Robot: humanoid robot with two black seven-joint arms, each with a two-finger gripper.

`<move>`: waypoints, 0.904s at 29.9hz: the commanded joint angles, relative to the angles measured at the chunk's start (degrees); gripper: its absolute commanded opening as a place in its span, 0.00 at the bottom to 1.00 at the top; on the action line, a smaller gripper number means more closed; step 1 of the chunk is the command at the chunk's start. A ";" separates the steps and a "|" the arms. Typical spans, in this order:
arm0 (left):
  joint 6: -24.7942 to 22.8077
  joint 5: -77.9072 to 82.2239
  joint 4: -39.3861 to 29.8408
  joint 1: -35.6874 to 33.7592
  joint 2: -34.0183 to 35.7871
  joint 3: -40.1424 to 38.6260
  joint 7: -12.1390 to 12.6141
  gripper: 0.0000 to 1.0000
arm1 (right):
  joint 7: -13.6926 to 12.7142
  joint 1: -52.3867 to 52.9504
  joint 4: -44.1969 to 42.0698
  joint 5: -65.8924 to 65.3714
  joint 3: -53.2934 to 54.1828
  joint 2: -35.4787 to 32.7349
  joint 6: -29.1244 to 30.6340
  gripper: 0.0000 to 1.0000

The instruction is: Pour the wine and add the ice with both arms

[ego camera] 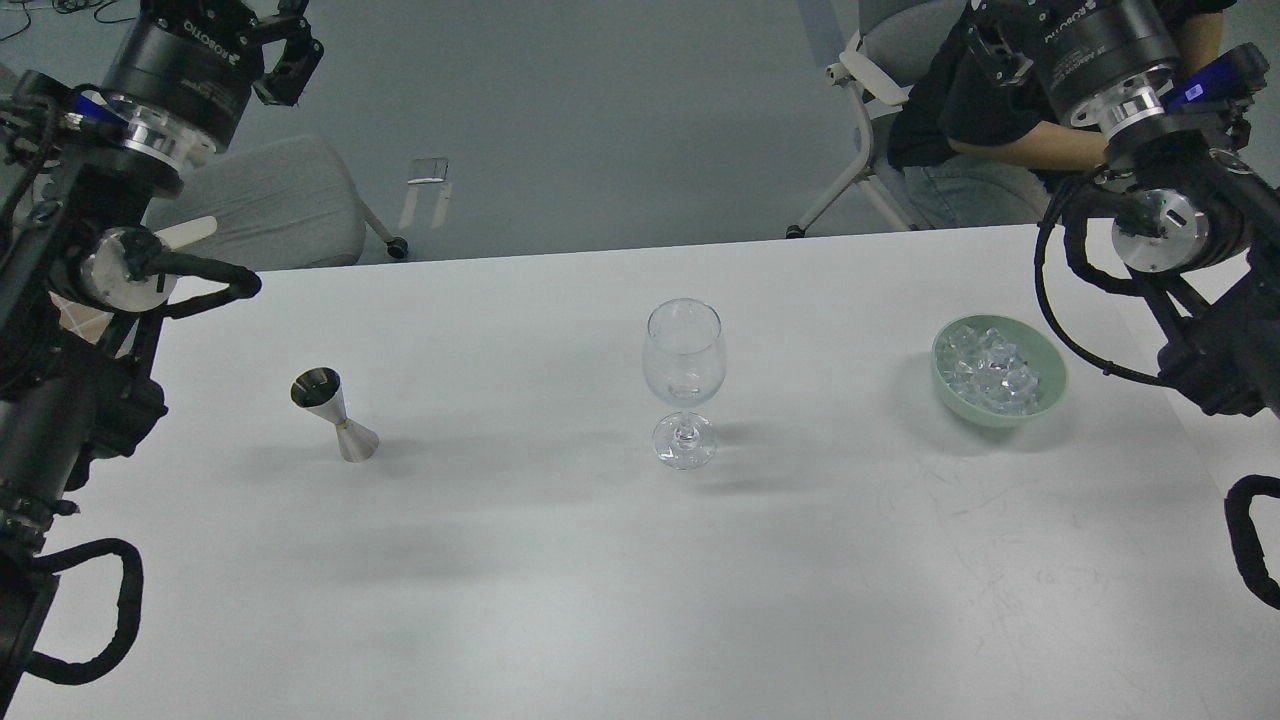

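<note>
The ice (pixel 992 370) lay heaped in a green bowl (pixel 1050 392) on the table's (pixel 560 600) right side. An empty wine glass (pixel 683 380) stood upright mid-table, a steel jigger (pixel 335 414) well to its left. The left claw (pixel 285 55) hung raised at top left, fingers apart, holding nothing. The right claw was raised at top right.

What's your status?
Left gripper raised, holding nothing. Right gripper raised too. Ice in bowl, glass looks empty. Nothing in the way.
</note>
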 commanded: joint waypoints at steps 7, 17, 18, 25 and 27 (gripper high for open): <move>-0.36 0.00 0.10 0.19 0.31 0.95 0.00 0.99 | 0.00 -0.71 0.03 0.00 -0.01 -0.17 0.09 1.00; -0.53 -5.08 0.19 2.91 0.66 0.42 -0.26 0.99 | -0.09 -0.80 -0.59 0.00 -0.63 -0.26 0.00 1.00; -0.53 -6.14 0.10 3.26 0.75 0.33 -0.17 0.99 | -0.09 -0.80 -0.59 0.00 -0.63 -0.34 -0.09 1.00; -0.35 -9.84 0.19 6.17 2.06 0.33 0.09 0.99 | -0.35 -1.50 -0.59 0.00 -0.71 -0.26 -0.88 1.00; -0.62 -9.84 0.19 6.43 2.68 0.33 0.09 0.99 | -0.26 -1.85 -0.59 0.00 -0.71 -0.26 -1.14 1.00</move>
